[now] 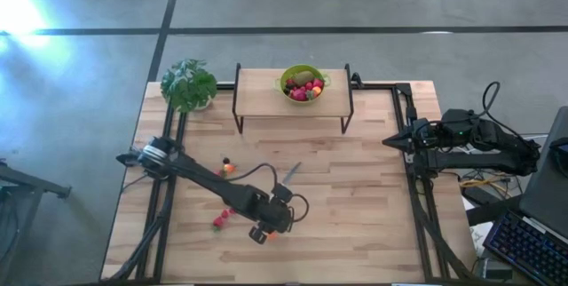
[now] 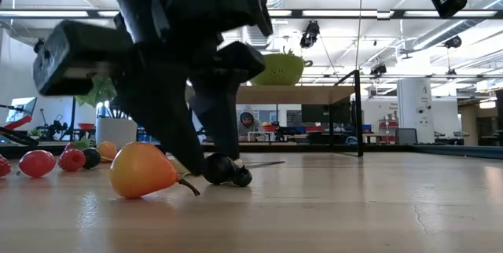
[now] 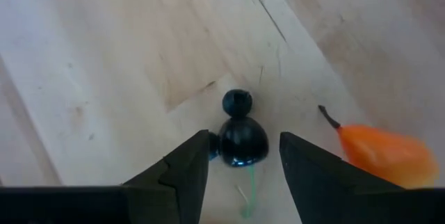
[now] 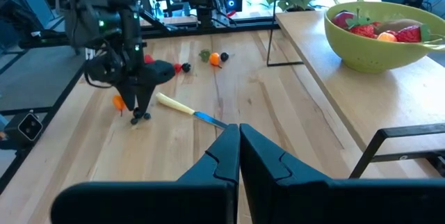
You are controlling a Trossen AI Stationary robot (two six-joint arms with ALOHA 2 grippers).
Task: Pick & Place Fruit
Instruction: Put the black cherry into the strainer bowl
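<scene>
Three dark berries lie on the wooden table, one (image 3: 242, 140) between the fingertips of my open left gripper (image 3: 245, 158), another just beyond it, the third partly hidden by a finger. The gripper (image 2: 224, 159) points steeply down near the table's front middle (image 1: 264, 230). An orange pear-like fruit (image 3: 386, 156) lies beside it on its side. More red, dark and orange fruit (image 2: 71, 159) lies farther left. A green bowl (image 1: 303, 83) holding fruit stands on the raised shelf at the back. My right gripper (image 1: 389, 142) waits shut at the table's right side. My left gripper's fingers come from above, slanting down, and stand on either side of one dark berry (image 3: 229, 147), which rests on the table. One finger (image 3: 191, 165) is very close to it. I cannot tell whether it touches.
A pale-handled knife (image 1: 291, 172) lies mid-table behind the left gripper. A potted plant (image 1: 188, 83) stands at the back left. The shelf's black legs (image 1: 238, 113) stand at the back. Bare wood (image 1: 355, 206) stretches to the right.
</scene>
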